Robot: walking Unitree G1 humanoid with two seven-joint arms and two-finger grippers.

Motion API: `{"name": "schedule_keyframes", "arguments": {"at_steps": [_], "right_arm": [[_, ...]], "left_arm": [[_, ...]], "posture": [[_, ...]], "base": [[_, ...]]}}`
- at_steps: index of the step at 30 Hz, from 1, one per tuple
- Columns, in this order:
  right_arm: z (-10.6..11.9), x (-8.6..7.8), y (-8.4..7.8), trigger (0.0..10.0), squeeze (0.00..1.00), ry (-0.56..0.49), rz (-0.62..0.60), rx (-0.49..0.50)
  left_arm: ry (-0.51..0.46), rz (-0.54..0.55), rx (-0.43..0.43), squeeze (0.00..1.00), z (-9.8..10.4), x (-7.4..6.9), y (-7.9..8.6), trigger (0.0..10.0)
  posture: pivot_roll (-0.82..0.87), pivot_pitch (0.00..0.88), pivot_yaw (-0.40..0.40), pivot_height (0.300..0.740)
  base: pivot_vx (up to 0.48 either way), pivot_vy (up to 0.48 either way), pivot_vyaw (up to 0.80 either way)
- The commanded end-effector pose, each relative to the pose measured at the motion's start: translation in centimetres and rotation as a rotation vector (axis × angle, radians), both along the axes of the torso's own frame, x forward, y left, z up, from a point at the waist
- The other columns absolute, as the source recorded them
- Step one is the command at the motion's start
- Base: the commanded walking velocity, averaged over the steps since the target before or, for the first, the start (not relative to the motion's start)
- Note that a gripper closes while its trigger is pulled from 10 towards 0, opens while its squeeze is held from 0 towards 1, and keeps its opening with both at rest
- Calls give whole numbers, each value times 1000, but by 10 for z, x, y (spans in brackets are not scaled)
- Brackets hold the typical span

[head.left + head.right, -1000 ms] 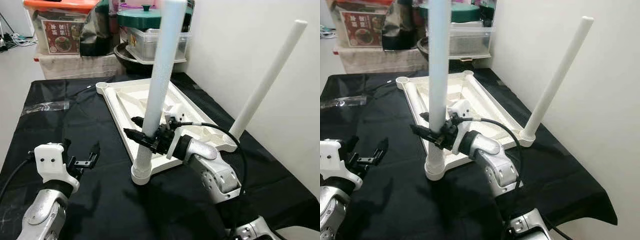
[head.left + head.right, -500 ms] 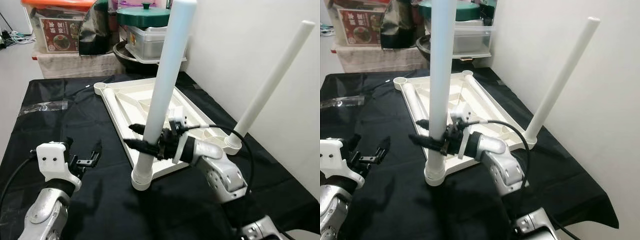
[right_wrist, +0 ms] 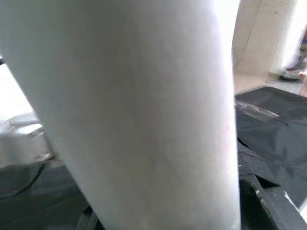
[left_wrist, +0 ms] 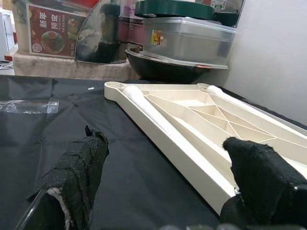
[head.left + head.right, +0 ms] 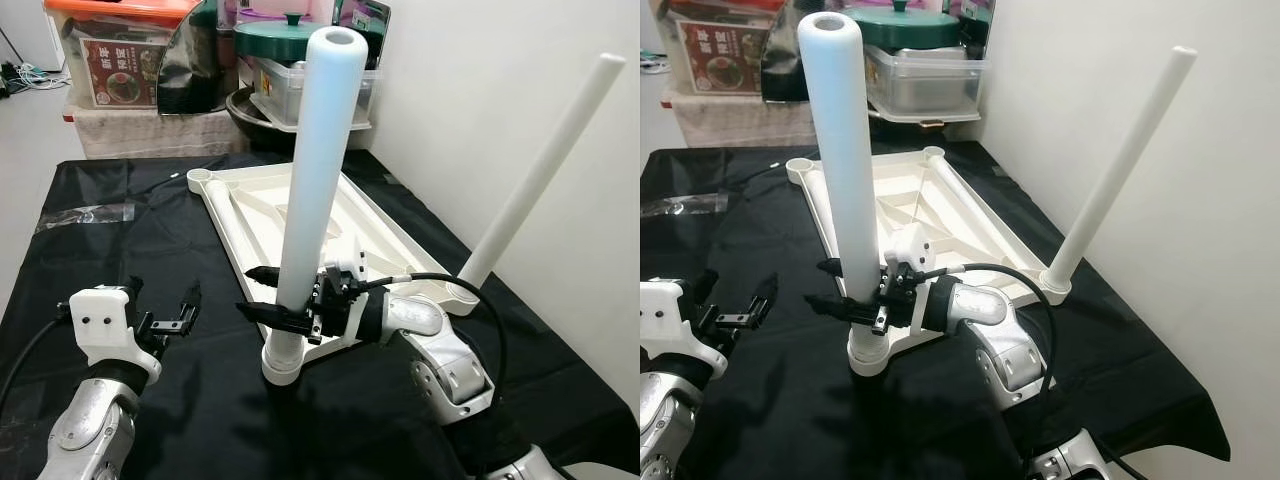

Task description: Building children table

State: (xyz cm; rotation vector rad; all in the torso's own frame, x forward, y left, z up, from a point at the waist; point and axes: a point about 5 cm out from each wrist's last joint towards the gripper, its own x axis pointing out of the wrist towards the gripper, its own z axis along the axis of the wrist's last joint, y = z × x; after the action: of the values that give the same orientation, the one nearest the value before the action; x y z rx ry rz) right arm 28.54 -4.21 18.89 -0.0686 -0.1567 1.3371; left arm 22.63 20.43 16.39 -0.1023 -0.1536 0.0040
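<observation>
Two legs: near leg (image 5: 310, 190) and far leg (image 5: 540, 172), both white tubes standing in corner sockets of the tabletop.
Tabletop (image 5: 250, 205): cream, lying underside up on the black cloth (image 5: 110, 250), ribs showing.
Right gripper (image 5: 283, 302): jaws closed around the near leg low on its shaft, one black finger on each side, just above the socket.
Near leg: between the right jaws, tilted slightly, its open top end toward the camera.
Far leg: well apart from both jaws, leaning toward the wall (image 5: 480, 90).
Left gripper (image 5: 160, 322): jaws spread wide, nothing between them, above the cloth; tabletop edge just ahead of them.
Background: storage boxes (image 5: 120, 60) and green pot lid (image 5: 290, 30) beyond the tabletop.
</observation>
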Motion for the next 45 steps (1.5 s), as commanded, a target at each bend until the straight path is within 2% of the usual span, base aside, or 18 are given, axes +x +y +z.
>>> {"name": "schedule_keyframes", "arguments": {"at_steps": [1, 3, 4, 5, 6, 7, 8, 9, 11, 12, 13, 18, 23, 25, 29, 32, 35, 45], "right_arm": [[-52, 21, -3, 10000, 0, 345, -318, -129], [-52, 21, -3, 10000, 0, 345, -318, -129], [-60, 33, -7, 10000, 0, 433, -499, -143], [-60, 33, -7, 10000, 0, 433, -499, -143], [-69, 41, -17, 10000, 0, 533, -680, -116], [-69, 41, -17, 10000, 0, 533, -680, -116], [-75, 43, -24, 10000, 0, 592, -784, -87], [-75, 43, -24, 10000, 0, 592, -784, -87], [-78, 44, -37, 10000, 0, 625, -916, -36], [-78, 44, -37, 10000, 0, 625, -916, -36], [-78, 44, -44, 10000, 0, 622, -980, -26], [-78, 45, -54, 10000, 0, 614, -1067, -17], [-77, 45, -55, 10000, 0, 618, -1076, 5], [-58, 49, -40, 10000, 0, 582, -957, 88], [-58, 49, -40, 10000, 0, 582, -957, 88], [-44, 53, -31, 10000, 0, 542, -881, 124], [-41, 53, -28, 10000, 0, 535, -865, 132], [-33, 55, -26, 10000, 0, 519, -851, 162]], "left_arm": [[3, 5, -11, 0, -1, 0, -1, 10000], [3, 5, -11, 0, -1, 0, -1, 10000], [2, 7, -11, 0, -1, 1, 0, 10000], [2, 7, -11, 0, -1, 1, 0, 10000], [1, 9, -12, 0, -1, 1, 0, 10000], [1, 9, -12, 0, -1, 1, 0, 10000], [-1, 11, -13, 0, -1, 1, 0, 10000], [-1, 11, -13, 0, -1, 1, 0, 10000], [0, 11, -8, 0, 0, 1, 1, 10000], [0, 11, -8, 0, 0, 1, 1, 10000], [0, 12, -6, 0, 0, 1, 2, 10000], [-4, 18, -1, 0, 1, 3, 3, 10000], [-7, 21, -2, 0, 2, 3, 3, 10000], [-4, 9, -7, 0, 2, 4, 0, 10000], [-4, 9, -7, 0, 2, 4, 0, 10000], [12, -7, -4, 0, 2, 5, -3, 10000], [13, -5, -4, 0, 2, 5, -3, 10000], [24, 17, 14, 0, 2, 8, -1, 10000]], "posture": [[130, 0, -128, 740], [130, 0, -128, 740], [130, 0, -128, 740], [130, 0, -128, 740], [132, 0, -126, 740], [132, 0, -126, 740], [128, 0, -120, 740], [128, 0, -120, 740], [117, 0, -112, 740], [117, 0, -112, 740], [116, 0, -112, 740], [112, 0, -108, 740], [111, 0, -105, 740], [113, 0, -104, 740], [113, 0, -104, 740], [113, 0, -101, 740], [115, 0, -101, 740], [112, 0, -94, 740]], "base": [[0, 0, 0], [0, 0, 0], [0, 0, 0], [0, 0, 0], [0, 0, 0], [0, 0, 0], [0, 0, 0], [0, 0, 0], [0, 0, 0], [0, 0, 0], [0, 0, 0], [0, 0, 0], [0, 0, 0], [0, 0, 0], [0, 0, 0], [-160, 0, 0], [-480, 0, 0], [0, 0, 0]]}}
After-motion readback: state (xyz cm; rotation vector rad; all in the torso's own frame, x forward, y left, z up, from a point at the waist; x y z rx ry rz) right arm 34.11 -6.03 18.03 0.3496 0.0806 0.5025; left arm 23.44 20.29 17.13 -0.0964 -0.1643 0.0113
